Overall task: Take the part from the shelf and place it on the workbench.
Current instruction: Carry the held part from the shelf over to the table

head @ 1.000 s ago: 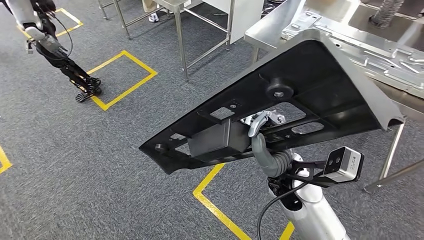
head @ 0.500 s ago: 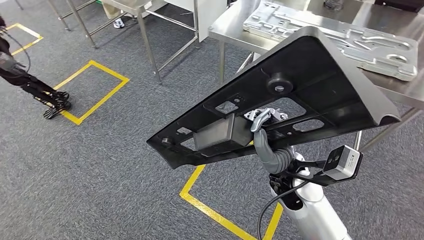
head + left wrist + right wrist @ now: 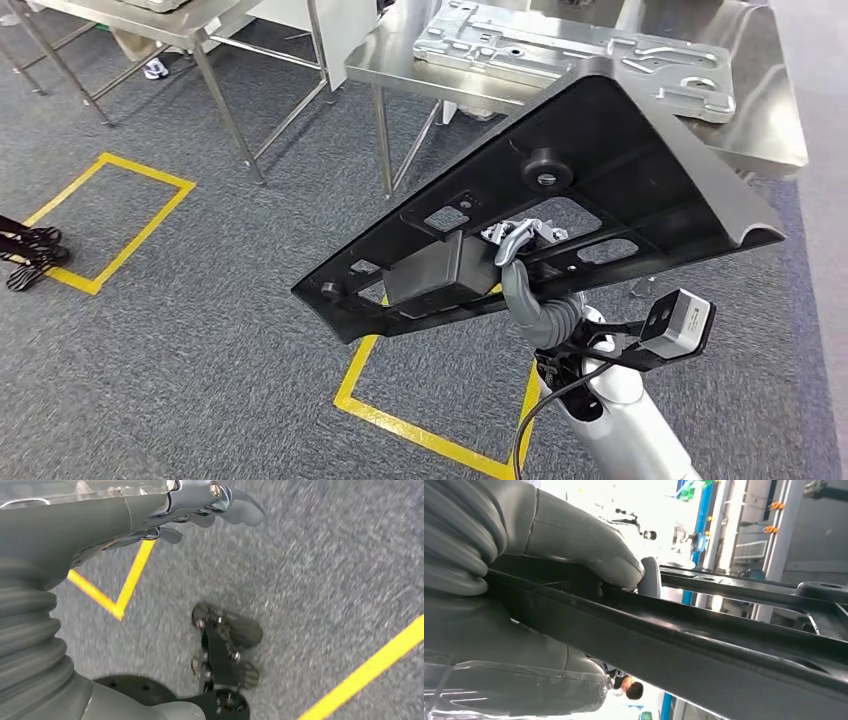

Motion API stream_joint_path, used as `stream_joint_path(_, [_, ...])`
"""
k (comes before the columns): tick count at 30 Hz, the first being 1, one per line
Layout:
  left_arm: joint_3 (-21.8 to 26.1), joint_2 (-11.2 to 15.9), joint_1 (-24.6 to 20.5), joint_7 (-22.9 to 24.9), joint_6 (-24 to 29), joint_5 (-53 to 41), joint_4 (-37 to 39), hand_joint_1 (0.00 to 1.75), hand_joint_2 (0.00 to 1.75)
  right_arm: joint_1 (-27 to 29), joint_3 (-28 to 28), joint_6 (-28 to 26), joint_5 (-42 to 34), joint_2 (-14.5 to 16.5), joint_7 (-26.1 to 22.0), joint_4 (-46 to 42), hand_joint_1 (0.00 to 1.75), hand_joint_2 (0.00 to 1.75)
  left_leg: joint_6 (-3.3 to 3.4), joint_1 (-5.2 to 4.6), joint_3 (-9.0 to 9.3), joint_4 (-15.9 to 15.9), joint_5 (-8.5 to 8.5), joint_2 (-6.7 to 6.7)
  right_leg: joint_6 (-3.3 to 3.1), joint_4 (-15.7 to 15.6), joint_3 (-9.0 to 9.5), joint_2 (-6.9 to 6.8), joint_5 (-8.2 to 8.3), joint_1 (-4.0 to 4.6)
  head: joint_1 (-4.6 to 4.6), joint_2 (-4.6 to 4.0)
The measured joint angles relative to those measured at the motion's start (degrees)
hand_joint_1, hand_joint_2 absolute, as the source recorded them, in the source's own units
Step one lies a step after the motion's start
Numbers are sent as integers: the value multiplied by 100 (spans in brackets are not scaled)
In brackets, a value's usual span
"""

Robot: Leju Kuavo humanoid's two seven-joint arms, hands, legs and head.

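**Part carried in the right hand, surface just ahead**

The part (image 3: 560, 215), a large black panel with cut-outs and a round knob, is in the air above the carpet, carried by the right hand (image 3: 520, 250). The fingers (image 3: 515, 237) reach up through an opening near the middle of the panel and are clamped on an inner bar; in the right wrist view the thumb (image 3: 589, 545) presses on the same black bar (image 3: 724, 645) from one side. From the fingers the panel spreads both ways: its narrow pointed end goes down and toward the robot's left, its wide end with the curled grey edge rises toward the right and forward. So the long axis runs slanted, low on the left, high on the right.

The steel surface (image 3: 770, 140) lies beyond the wide end, ahead of the fingers. On it is a flat silver stamped plate (image 3: 570, 50). I judge that the wide end will arrive over the surface first, and the panel must be levelled and kept off that plate.

The left hand (image 3: 200, 510) hangs over the floor, holding nothing, its fingers open and extended. The right hand is the nearer one.
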Motion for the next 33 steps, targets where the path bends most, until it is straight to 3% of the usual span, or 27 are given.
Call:
stream_joint_path(1, [-5, 0, -8, 3, -3, 0, -1, 0, 175, -7, -13, 5, -1, -1, -1, -4, 175, 175, 31, 17, 17, -48, 27, 82, 22, 150, -76, -133, -104, 18, 19, 0])
stream_joint_path(3, [-11, 3, -12, 37, -7, 1, -1, 0, 175, -21, -29, 25, -3, -1, -2, -6, 175, 175, 68, 17, 32, -91, 47, 244, 55, 804, -388, -488, -470, 32, 53, 0])
stream_joint_path(5, [-14, 5, -8, 95, -13, 2, -1, 0, 175, -18, -31, 47, -3, -1, 3, 13, 175, 175, 75, 3, 27, -81, 34, 407, 90, 1477, -708, -634, -726, 7, 60, 0])
stream_joint_path(6, [-15, 4, -9, 118, -16, 2, -1, 0, 175, -16, -32, 56, -3, -1, 7, 25, 175, 175, 72, 1, 26, -73, 24, 484, 104, 1552, -737, -660, -702, -4, 61, 0])
stream_joint_path(7, [-16, 1, -15, 137, -19, 2, -1, 0, 175, -18, -35, 59, -3, -2, 11, 36, 175, 175, 61, 1, 28, -59, 9, 556, 113, 1385, -641, -691, -576, -14, 62, 0])
stream_joint_path(9, [-19, -10, -35, 155, -21, 2, -1, 0, 175, -36, -44, 62, -3, -3, 15, 45, 175, 175, 20, -6, 30, -8, -37, 673, 102, 590, -207, -872, -238, -15, 61, 0])
stream_joint_path(11, [-22, -17, -52, 161, -27, -2, -1, 0, 175, -55, -54, 64, -4, -3, 19, 45, 175, 175, -45, -37, 32, 55, -93, 757, 46, 47, 77, -1029, -88, 8, 55, 0])
stream_joint_path(12, [-25, -17, -56, 162, -35, -8, -1, 0, 175, -59, -58, 66, -4, -4, 20, 45, 175, 175, -79, -49, 37, 68, -111, 797, 11, -7, 97, -1042, -98, 24, 52, 0])
stream_joint_path(14, [-40, -18, -64, 158, -64, -31, -1, 0, 175, -56, -69, 62, 0, -9, 32, 44, 175, 175, -142, -45, 55, 68, -136, 880, -54, -11, 86, -918, -77, 26, 50, 0])
stream_joint_path(16, [-63, -21, -67, 150, -99, -49, -1, 0, 175, -51, -75, 42, 20, -15, 49, 42, 175, 175, -200, -14, 6, 232, -280, 767, -119, -41, 94, -825, -49, 6, 41, -1])
stream_joint_path(17, [-75, -23, -65, 144, -117, -52, -1, 0, 175, -45, -75, 27, 39, -15, 58, 43, 175, 175, -225, 2, -99, 486, -440, 643, -147, -55, 101, -786, -37, -6, 30, -1])
stream_joint_path(19, [-102, -24, -52, 132, -149, -53, -1, 0, 175, -19, -70, -10, 84, -15, 80, 57, 175, 175, -258, 17, -460, 1291, -822, 418, -178, -56, 100, -713, -35, 3, 10, 0])
stream_joint_path(20, [-114, -23, -42, 127, -165, -51, -1, 0, 175, 3, -68, -29, 103, -15, 92, 71, 175, 175, -264, 17, -636, 1640, -933, 376, -183, -56, 102, -669, -36, 11, 7, 0])
stream_joint_path(21, [-125, -22, -33, 123, -183, -50, -1, 0, 175, 25, -67, -42, 121, -16, 100, 87, 175, 175, -261, 16, -733, 1802, -933, 360, -185, -54, 104, -630, -36, 20, 7, 0])
stream_joint_path(22, [-133, -21, -28, 120, -199, -48, -1, 0, 175, 43, -64, -48, 137, -17, 105, 102, 175, 175, -246, 15, -718, 1717, -811, 356, -185, -53, 110, -596, -37, 26, 7, 0])
stream_joint_path(24, [-148, -20, -27, 116, -221, -40, -1, 0, 175, 56, -61, -39, 174, -18, 108, 120, 175, 175, -186, 10, -411, 969, -369, 329, -177, -52, 127, -543, -41, 32, 6, -1])
stream_joint_path(26, [-154, -12, -38, 113, -226, -27, 1, 0, 175, 55, -56, -34, 198, -18, 108, 131, 175, 175, -116, -10, -117, 271, -103, 273, -135, -46, 123, -507, -45, 46, 8, -1])
stream_joint_path(30, [-158, -7, -47, 76, -258, -3, 1, 0, 175, 57, -43, -12, 212, -19, 108, 139, 175, 175, 6, -27, -26, 40, -63, 263, 7, -46, 107, -495, -54, 42, 11, 0])
stream_joint_path(32, [-161, -10, -48, 38, -289, 0, 1, 0, 175, 56, -43, 2, 218, -26, 103, 139, 175, 175, 76, 2, 22, -32, -25, 287, 58, 267, -31, -554, -248, 46, 29, 0])
stream_joint_path(33, [-162, -10, -47, 21, -302, 0, 1, 0, 175, 66, -44, 10, 221, -31, 94, 142, 175, 175, 98, 4, 35, -47, -23, 299, 74, 603, -196, -590, -417, 34, 36, 0])
